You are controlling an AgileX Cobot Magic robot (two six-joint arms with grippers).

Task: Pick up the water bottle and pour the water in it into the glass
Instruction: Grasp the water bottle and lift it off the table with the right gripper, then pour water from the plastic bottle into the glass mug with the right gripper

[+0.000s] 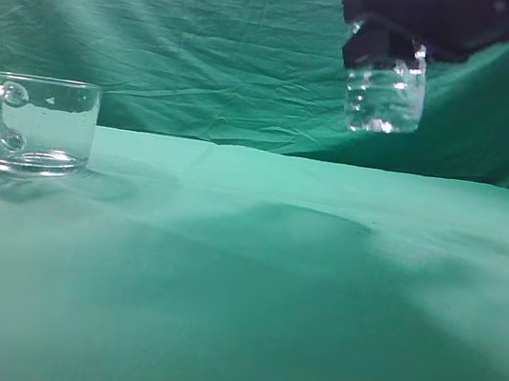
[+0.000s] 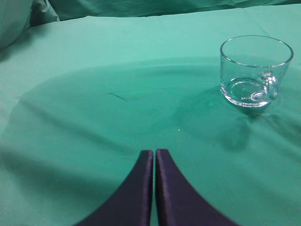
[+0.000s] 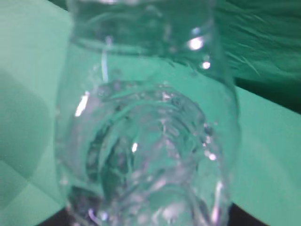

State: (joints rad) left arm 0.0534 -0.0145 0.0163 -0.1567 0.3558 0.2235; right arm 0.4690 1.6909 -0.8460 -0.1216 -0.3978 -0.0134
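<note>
The clear water bottle [image 1: 384, 97] hangs high at the upper right of the exterior view, held by my right gripper [image 1: 392, 41]; only its ribbed lower body shows below the dark jaws. It fills the right wrist view [image 3: 150, 141], where the fingers are hidden behind it. The water cannot be made out clearly. The glass [image 1: 38, 125], a short clear mug with a looped handle, stands on the cloth at the far left, well apart from the bottle. It also shows in the left wrist view [image 2: 254, 70]. My left gripper [image 2: 154, 151] is shut and empty, short of the glass.
A green cloth covers the table [image 1: 248, 295] and hangs as a wrinkled backdrop [image 1: 182, 36] behind it. A wide shadow lies on the cloth between the glass and the bottle.
</note>
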